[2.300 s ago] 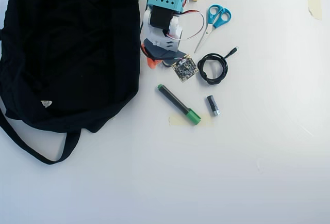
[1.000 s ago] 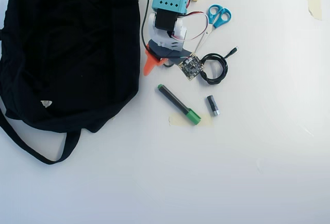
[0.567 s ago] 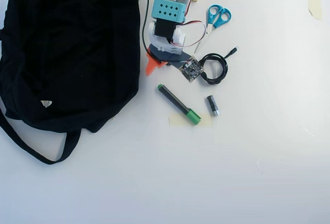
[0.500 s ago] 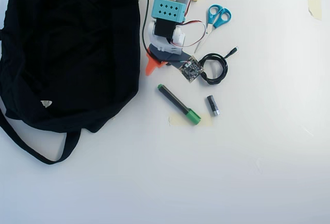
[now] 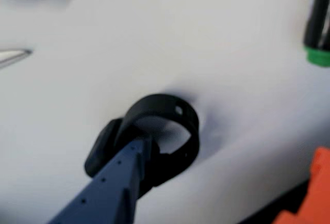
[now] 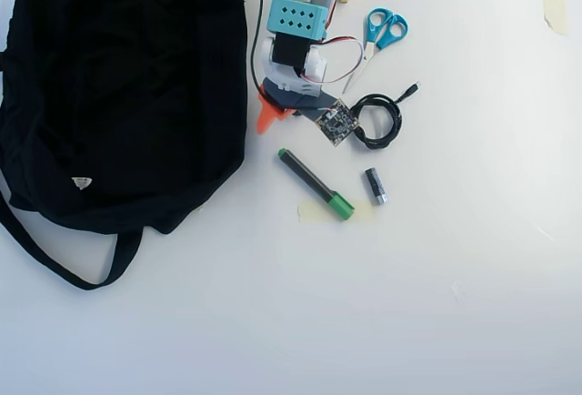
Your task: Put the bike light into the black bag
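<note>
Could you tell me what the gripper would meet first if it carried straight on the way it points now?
Most likely the bike light: in the wrist view the blue finger points into its strap loop. Whether they already touch is unclear.

Honestly nothing I can read here. My black bag (image 6: 118, 86) has a tiny white label (image 6: 82, 182) near its lower edge in the overhead view, toward the worktop's left side, but whatever's printed on it is way too small to make out. The wrist view is blurry and shows no lettering either.
</note>
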You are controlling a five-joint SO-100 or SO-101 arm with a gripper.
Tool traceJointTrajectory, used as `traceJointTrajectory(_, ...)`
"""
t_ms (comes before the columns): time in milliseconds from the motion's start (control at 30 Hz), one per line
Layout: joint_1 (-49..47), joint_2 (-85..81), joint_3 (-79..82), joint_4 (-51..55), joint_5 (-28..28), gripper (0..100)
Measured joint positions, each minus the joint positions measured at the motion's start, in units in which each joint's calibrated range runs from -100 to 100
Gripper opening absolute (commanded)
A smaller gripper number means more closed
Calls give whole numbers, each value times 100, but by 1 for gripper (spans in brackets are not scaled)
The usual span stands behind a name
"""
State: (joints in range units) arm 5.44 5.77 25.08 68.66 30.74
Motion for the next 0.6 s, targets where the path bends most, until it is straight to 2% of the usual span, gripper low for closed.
traceJointTrajectory(600,0,465,-47,-507,0,39)
